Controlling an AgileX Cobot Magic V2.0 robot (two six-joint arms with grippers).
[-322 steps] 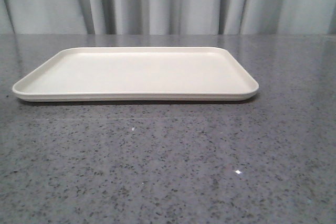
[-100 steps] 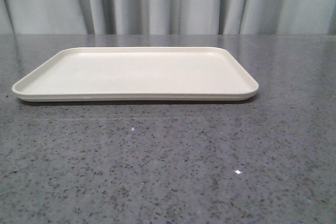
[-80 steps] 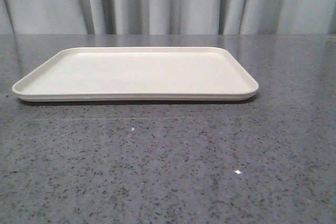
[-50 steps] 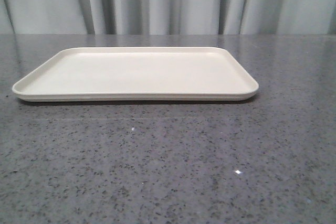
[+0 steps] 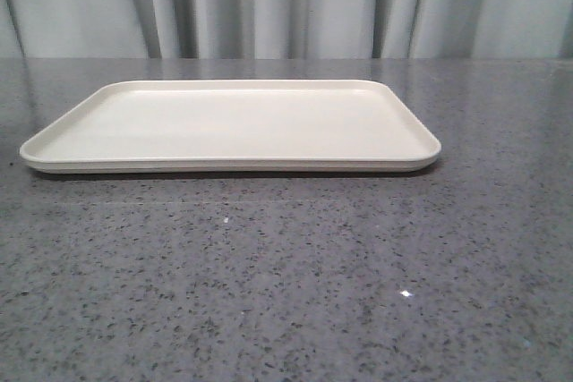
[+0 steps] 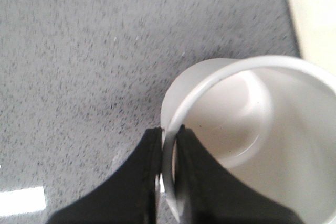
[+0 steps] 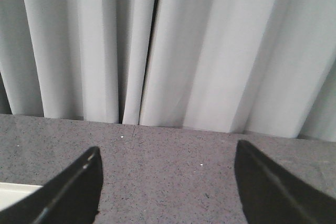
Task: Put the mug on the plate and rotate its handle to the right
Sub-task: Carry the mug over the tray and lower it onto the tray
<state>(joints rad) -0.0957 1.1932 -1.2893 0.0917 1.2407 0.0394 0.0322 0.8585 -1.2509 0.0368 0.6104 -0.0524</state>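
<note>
change since earlier front frames: nothing visible; plate [image 5: 231,124] sits as before on the bench [image 5: 286,284], bare, no arm or mug in that view.
mug [image 6: 252,129]: seen only by the left wrist camera, from above into its white bowl; upright or nearly so, mouth facing the camera. handle not in view, so its heading cannot be told.
left end effector [image 6: 169,174]: closed on the mug's rim, one dark finger outside the wall, one inside, wall pinched between them.
mug vs plate: a cream strip at the corner of the left wrist view looks like the plate's edge [image 6: 315,9]; mug lies just beside it, over grey bench, not yet over the plate. lifted or resting: cannot tell.
right end effector [image 7: 165,182]: open wide, fingers well apart, nothing between; points level toward the curtain [image 7: 168,45], a sliver of plate at its side.
nearer arm: left, already holding.
judgement: coming move is a short carry sideways onto the plate; handle turn needs a view of the handle first.
</note>
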